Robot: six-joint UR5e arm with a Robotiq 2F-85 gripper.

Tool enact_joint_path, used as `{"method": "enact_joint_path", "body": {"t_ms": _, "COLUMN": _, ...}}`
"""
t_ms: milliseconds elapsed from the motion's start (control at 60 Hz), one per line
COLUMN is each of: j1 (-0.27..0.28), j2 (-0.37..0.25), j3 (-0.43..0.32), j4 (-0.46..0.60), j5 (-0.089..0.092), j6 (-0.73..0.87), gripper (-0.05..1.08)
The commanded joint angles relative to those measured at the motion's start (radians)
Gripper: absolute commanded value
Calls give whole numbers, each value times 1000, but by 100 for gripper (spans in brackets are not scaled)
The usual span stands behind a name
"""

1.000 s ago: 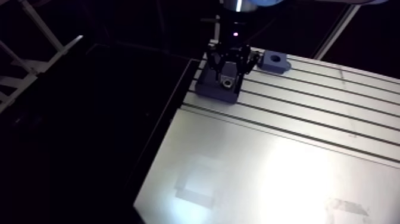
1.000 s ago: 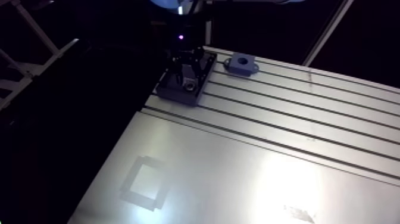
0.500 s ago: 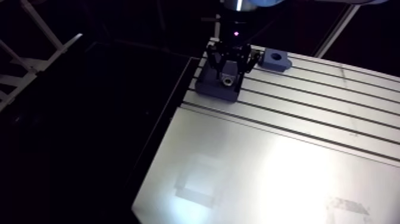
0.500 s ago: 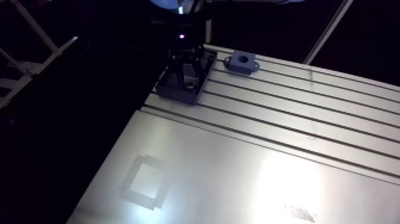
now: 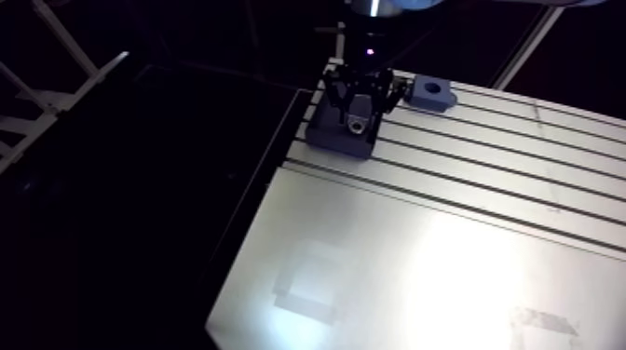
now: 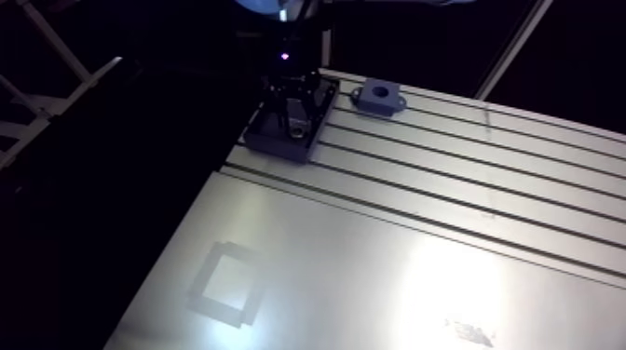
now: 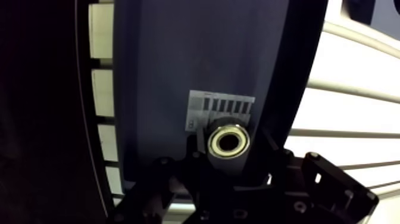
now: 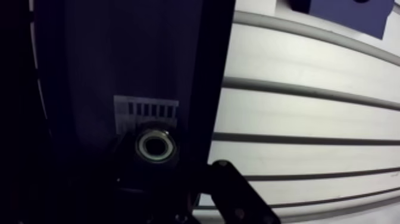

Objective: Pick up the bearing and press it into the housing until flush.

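Note:
In the wrist view a small steel bearing [image 7: 229,142] with a bright ring face sits pressed between the dark fingers of my gripper [image 7: 230,149], which is shut on it. Beneath lies a dark blue tray [image 7: 178,65] carrying a pale striped label [image 7: 220,107]. The arm view shows the gripper [image 5: 356,104] hanging over this tray [image 5: 328,138] at the table's far left corner, with the bearing [image 5: 355,119] glinting at its tip. The blue housing [image 5: 430,92], a block with a round hole on top, stands on the table just right of the tray.
The slotted aluminium table [image 5: 484,177] runs right and toward the camera, with a smooth plate [image 5: 391,279] in front. Its left edge [image 5: 256,195] drops into darkness close beside the tray. A faint square mark [image 6: 224,284] shows on the plate.
The gripper has stayed still above the tray with the bearing held in it. The tray and the housing have stayed put.

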Motion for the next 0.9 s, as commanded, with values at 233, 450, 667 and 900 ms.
{"method": "enact_joint_path", "body": {"t_ms": 233, "j1": 0, "j2": 8, "j3": 0, "j4": 1, "j5": 2, "j6": -2, "gripper": 47}}
{"method": "enact_joint_path", "body": {"t_ms": 450, "j1": 0, "j2": 6, "j3": 0, "j4": 1, "j5": 2, "j6": -2, "gripper": 49}}
{"method": "enact_joint_path", "body": {"t_ms": 667, "j1": 0, "j2": 5, "j3": -2, "j4": 1, "j5": 2, "j6": -2, "gripper": 49}}
{"method": "enact_joint_path", "body": {"t_ms": 900, "j1": 0, "j2": 5, "j3": 0, "j4": 1, "j5": 2, "j6": -2, "gripper": 51}}
